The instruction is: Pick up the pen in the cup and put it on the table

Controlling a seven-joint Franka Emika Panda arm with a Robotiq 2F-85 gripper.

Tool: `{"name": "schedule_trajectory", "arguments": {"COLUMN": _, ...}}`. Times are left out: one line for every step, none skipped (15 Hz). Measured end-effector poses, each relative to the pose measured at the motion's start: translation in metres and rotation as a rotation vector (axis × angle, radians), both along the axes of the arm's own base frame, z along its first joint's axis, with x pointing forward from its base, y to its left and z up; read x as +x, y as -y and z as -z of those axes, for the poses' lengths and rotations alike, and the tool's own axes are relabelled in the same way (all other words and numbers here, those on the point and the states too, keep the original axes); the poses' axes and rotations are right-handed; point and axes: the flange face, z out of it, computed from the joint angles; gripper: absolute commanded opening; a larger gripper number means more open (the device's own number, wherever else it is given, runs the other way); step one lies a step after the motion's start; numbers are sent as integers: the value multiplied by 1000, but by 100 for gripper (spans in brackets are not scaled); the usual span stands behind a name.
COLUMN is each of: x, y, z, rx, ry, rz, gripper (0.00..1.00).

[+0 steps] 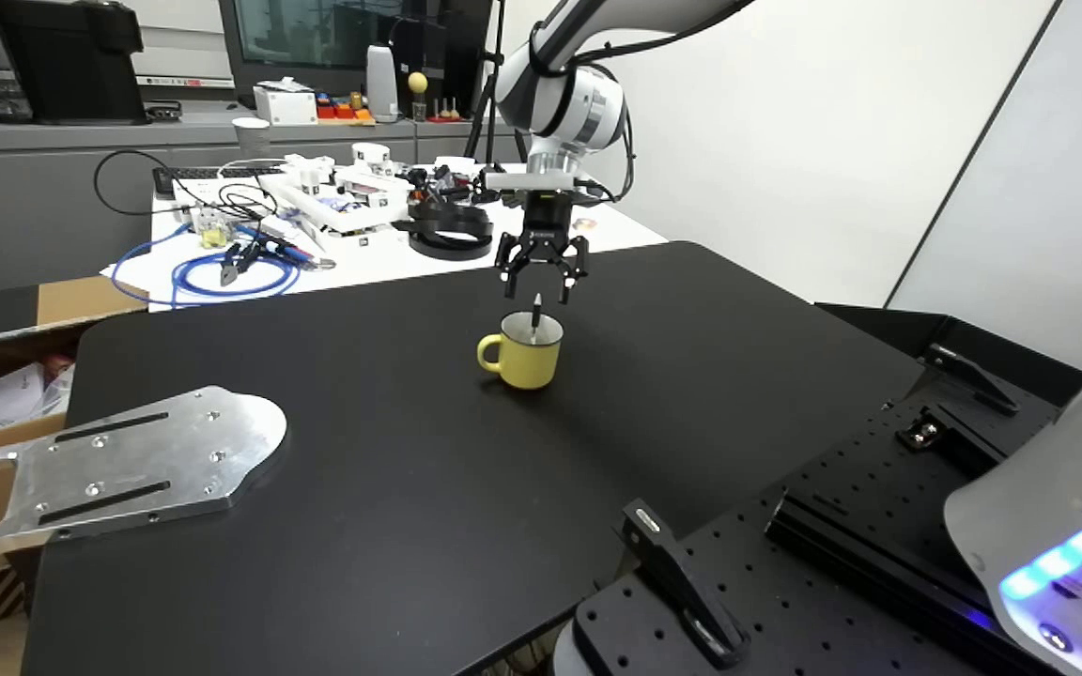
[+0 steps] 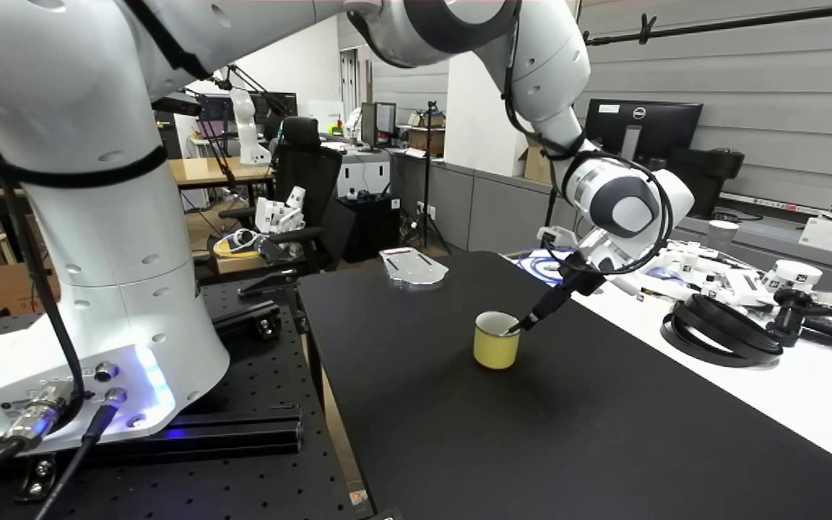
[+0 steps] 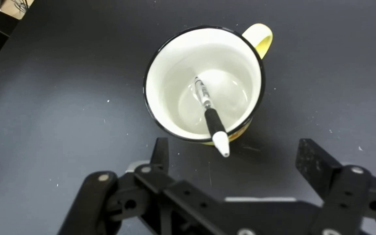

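The pen (image 3: 214, 121) is in the yellow cup (image 1: 530, 364), and the cup stands upright on the black surface (image 1: 363, 526). In the wrist view the pen is tipped, with its white end poking out over the dark rim and its clear end down inside. I can't tell if the pen touches the rim. The end effector (image 3: 234, 147) is wide, with its two fingers (image 3: 160, 153) far apart. The white end shows between them there, but I can't tell which is higher.

In an exterior view the front of the cup hides the low part of the pen, and a big metal plate (image 1: 165, 451) hides some of a cardboard box (image 1: 85, 296). In an exterior view the white robot arm (image 2: 549, 72) slopes down and the end effector is side-on, so the fingers overlap. Only a bit of the pen shows there, just by the rim, and the cup's handle (image 3: 256, 32) is hidden. The robot arm is cut off at the top in both exterior views. On the white surface (image 1: 363, 265) at the back, white bits (image 1: 358, 221) are piled up, too jumbled to name
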Motion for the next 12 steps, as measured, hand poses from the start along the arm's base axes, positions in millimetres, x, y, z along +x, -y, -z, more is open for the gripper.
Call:
{"name": "schedule_trajectory", "arguments": {"x": 0, "y": 0, "z": 0, "rx": 1, "ry": 0, "rz": 1, "gripper": 74}}
{"name": "schedule_trajectory", "arguments": {"x": 0, "y": 0, "z": 0, "rx": 1, "ry": 0, "rz": 1, "gripper": 71}}
{"name": "schedule_trajectory", "arguments": {"x": 0, "y": 0, "z": 0, "rx": 1, "ry": 0, "rz": 1, "gripper": 71}}
{"name": "schedule_trajectory", "arguments": {"x": 0, "y": -1, "z": 0, "rx": 2, "ry": 0, "rz": 1, "gripper": 64}}
{"name": "schedule_trajectory", "arguments": {"x": 0, "y": -1, "z": 0, "rx": 2, "ry": 1, "rz": 1, "gripper": 57}}
{"name": "schedule_trajectory", "arguments": {"x": 0, "y": -1, "z": 0, "rx": 2, "ry": 1, "rz": 2, "gripper": 48}}
{"name": "schedule_trajectory", "arguments": {"x": 0, "y": -1, "z": 0, "rx": 2, "ry": 1, "rz": 2, "gripper": 42}}
{"name": "schedule_trajectory", "arguments": {"x": 0, "y": -1, "z": 0, "rx": 2, "ry": 1, "rz": 2, "gripper": 34}}
{"name": "schedule_trajectory", "arguments": {"x": 0, "y": -1, "z": 0, "rx": 2, "ry": 1, "rz": 2, "gripper": 28}}
{"name": "schedule_trajectory", "arguments": {"x": 1, "y": -1, "z": 0, "rx": 2, "ry": 1, "rz": 3, "gripper": 22}}
{"name": "schedule_trajectory", "arguments": {"x": 1, "y": -1, "z": -1, "rx": 2, "ry": 1, "rz": 3, "gripper": 14}}
{"name": "schedule_trajectory", "arguments": {"x": 1, "y": -1, "z": -1, "rx": 2, "ry": 1, "rz": 3, "gripper": 8}}
